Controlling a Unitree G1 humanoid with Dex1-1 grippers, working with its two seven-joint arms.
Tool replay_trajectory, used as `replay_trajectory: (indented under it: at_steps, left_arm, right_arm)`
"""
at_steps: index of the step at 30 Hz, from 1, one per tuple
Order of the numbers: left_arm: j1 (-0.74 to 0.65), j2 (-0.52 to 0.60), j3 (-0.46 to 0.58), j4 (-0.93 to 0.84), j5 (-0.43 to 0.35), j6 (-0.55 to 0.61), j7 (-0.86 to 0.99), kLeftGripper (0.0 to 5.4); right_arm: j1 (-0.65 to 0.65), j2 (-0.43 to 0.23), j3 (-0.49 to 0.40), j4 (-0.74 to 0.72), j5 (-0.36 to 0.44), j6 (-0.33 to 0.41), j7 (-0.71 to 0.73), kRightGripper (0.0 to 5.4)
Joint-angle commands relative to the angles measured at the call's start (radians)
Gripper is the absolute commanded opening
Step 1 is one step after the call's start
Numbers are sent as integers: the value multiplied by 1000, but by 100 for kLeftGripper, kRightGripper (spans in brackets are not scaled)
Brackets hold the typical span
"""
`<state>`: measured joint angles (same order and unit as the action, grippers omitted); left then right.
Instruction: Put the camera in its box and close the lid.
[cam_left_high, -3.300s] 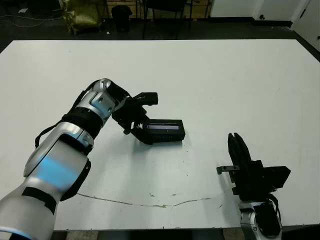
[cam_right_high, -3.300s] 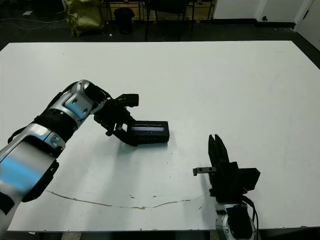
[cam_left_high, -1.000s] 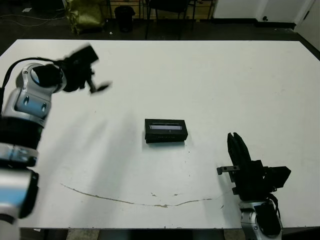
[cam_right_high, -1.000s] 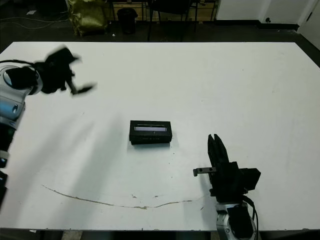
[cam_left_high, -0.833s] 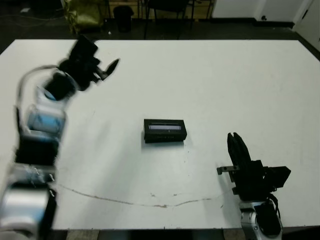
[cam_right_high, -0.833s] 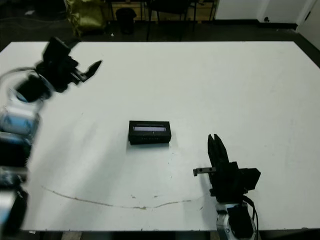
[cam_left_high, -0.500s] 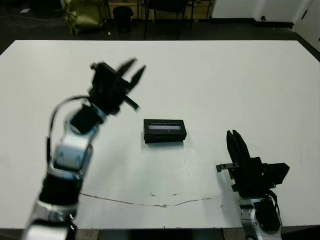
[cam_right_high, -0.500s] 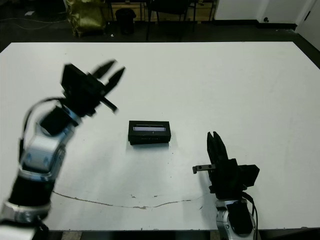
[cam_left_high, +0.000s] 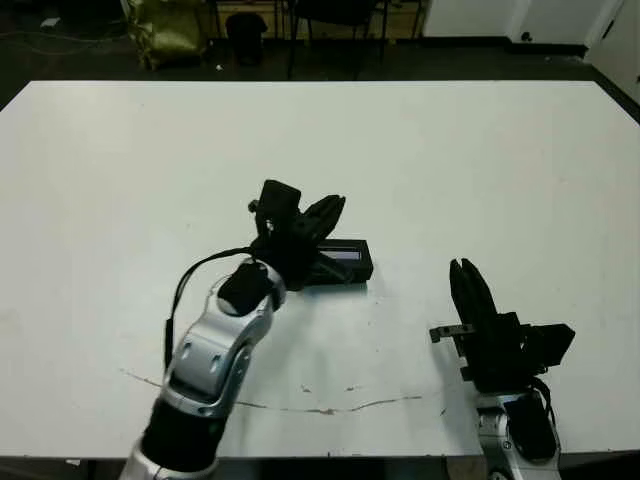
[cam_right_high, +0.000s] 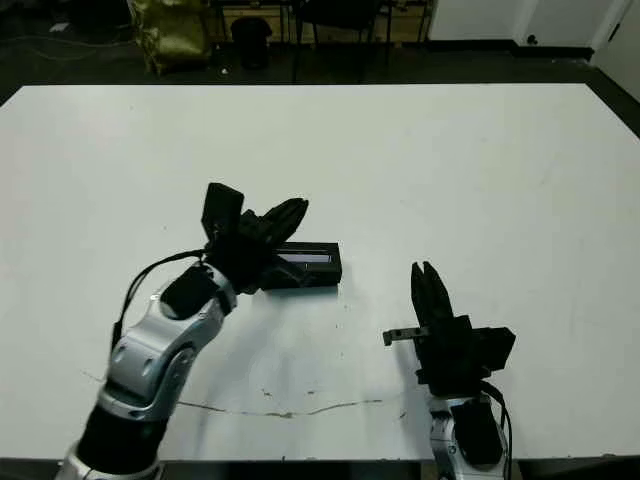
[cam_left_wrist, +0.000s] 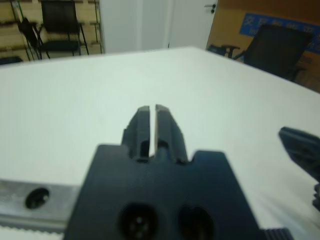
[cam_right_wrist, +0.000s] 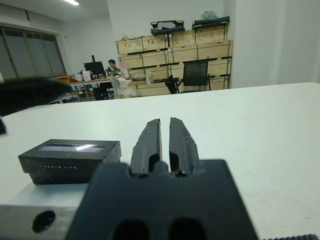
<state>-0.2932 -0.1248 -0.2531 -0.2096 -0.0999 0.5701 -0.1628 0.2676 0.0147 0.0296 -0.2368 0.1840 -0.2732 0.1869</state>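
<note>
1. Left gripper (cam_left_high: 328, 208) is back over the middle of the table (cam_left_high: 480, 150), its fingers showing past the far edge of the box (cam_left_high: 345, 263), near its middle; half a second ago it was raised well off toward the table's left side, so the arm has swung back in
2. Left gripper is clenched, the two fingers (cam_left_wrist: 148, 122) nearly touching with only a thin slit between, nothing held
3. Lid (cam_right_wrist: 72, 148) sits flat on the box, grey strip up, edges lined up with the tray below; box is in the same spot as a second ago, roughly table centre, slightly toward the near edge
4. Camera not visible anywhere; judged to be inside the closed box
5. Right gripper (cam_left_high: 466, 280) has stayed parked near the near-right part of the table, well apart from the box, fingers (cam_right_wrist: 152, 140) closed together, empty
6. Meaning: task looks essentially done; the left arm's return reads as a final press or check on the lid, whether it touches the lid cannot be told
</note>
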Motion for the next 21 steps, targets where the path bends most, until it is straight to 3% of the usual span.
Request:
replay_trajectory:
  at_steps: [1,8,13,21]
  left_arm:
    - [-15,-42,-9,86,25,36,61,2]
    - [-47,-74,-45,287,108,-104,153,2]
    - [-53,-96,-20,427,111,-216,180,2]
    - [-11,-90,-6,516,116,-234,209,2]
  right_arm:
    - [16,1,-3,8,2,12,-8,0]
    - [14,-2,-3,14,7,7,-3,0]
    - [16,-6,-4,17,6,3,2,0]
    - [29,-3,-5,-8,2,32,-12,0]
